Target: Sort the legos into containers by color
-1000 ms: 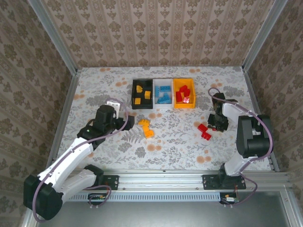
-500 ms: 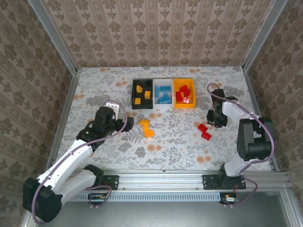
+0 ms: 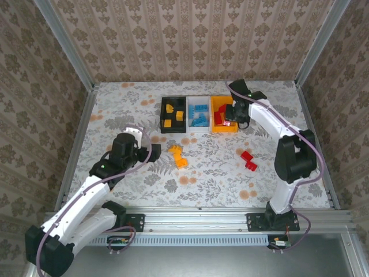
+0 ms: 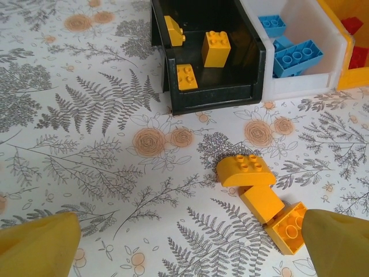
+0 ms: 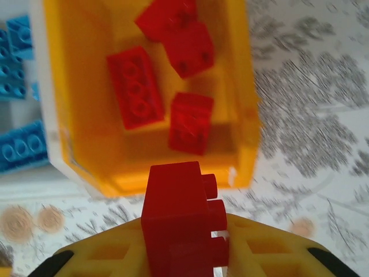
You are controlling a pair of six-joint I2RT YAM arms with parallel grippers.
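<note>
**Fingers at the orange bin (image 3: 223, 131): stock listed left to right**

1. left gripper (image 3: 151, 152): fingers (image 4: 40, 245) spread wide, nothing between them. It stands well left of the orange bin, on its near side.
2. loose yellow bricks (image 4: 260, 199): three, touching in a crooked line on the table (image 3: 115, 104), left of the orange bin and on its near side. In the left wrist view they lie just ahead of the spread fingers, toward the right-hand one. The line slants from far-left to near-right. The left arm is plainly the nearer, so this is probably its next pick.
3. black bin (image 4: 213, 98): two places left of the orange bin. It holds three yellow bricks (image 4: 215, 48).
4. white bin (image 4: 300, 83): joined to the orange bin's left wall. It holds blue bricks (image 4: 294, 56).
5. orange bin: holds four red bricks (image 5: 132, 86), as counted in the right wrist view.
6. right gripper (image 3: 233, 117): clamped on the held red brick (image 5: 176, 213), whose studs face sideways. It is at the orange bin's near right corner, over the rim or just short of it; which cannot be told. The hollow lies straight ahead of the fingers. Releasing probably calls for a short carry forward, or the brick may clip the wall and drop outside.
7. loose red bricks (image 3: 249, 160): two, touching, on the orange bin's near side and slightly right. The right arm is nearer.
</note>
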